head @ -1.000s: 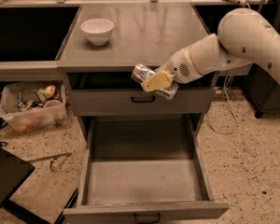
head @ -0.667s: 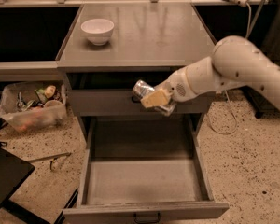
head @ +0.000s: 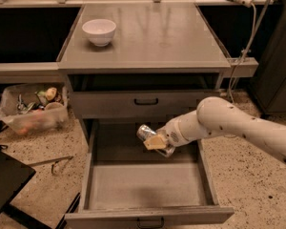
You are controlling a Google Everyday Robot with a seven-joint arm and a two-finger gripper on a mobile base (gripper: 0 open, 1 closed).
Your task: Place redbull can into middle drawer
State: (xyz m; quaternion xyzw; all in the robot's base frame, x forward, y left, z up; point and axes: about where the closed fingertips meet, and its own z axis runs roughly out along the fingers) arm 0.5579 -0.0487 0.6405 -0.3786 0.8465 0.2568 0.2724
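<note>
The end effector is clamped on the redbull can, which lies tilted in its grip with one shiny end pointing up and to the left. Both hang over the rear part of the open middle drawer, whose grey floor spreads out below them. Just above the end effector is the closed drawer front. Well above and to its left, a white bowl stands on the bench.
</note>
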